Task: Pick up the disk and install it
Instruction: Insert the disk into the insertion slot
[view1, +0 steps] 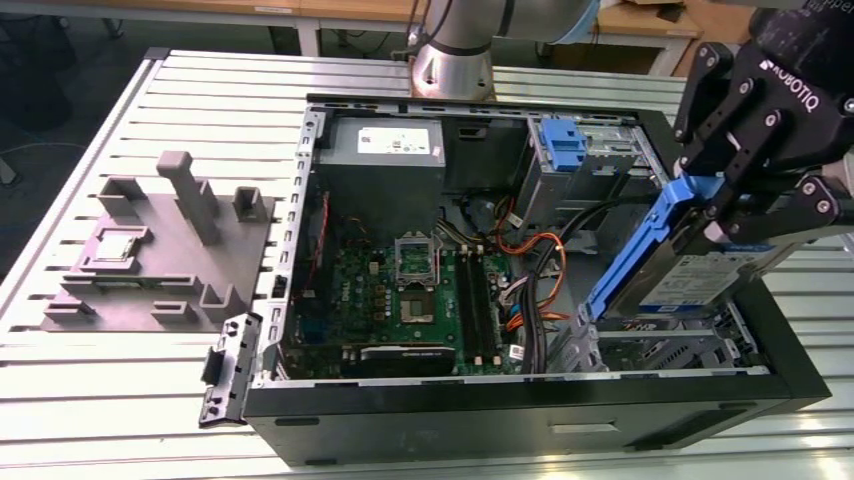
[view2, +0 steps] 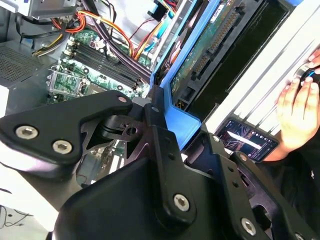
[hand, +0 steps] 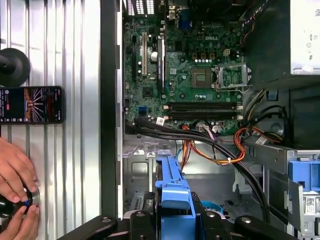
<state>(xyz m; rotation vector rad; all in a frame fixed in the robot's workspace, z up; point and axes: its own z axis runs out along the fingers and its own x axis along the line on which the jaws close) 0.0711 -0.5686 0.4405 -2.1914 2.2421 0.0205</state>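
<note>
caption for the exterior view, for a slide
Jaws shut on the disk, held tilted over the open computer case.

The exterior view looks down at a slant on the whole open computer case (view1: 534, 405) and the slatted table (view1: 107, 400) around it, from some way off. The first wrist view faces straight down into the case, onto the motherboard (hand: 200, 75). The second wrist view sits close behind the gripper (view2: 161, 116), looking obliquely past the disk (view2: 210, 45). All three share the motherboard; both wrist views share a phone (hand: 31, 105) and a person's hand (hand: 15, 170).
</note>
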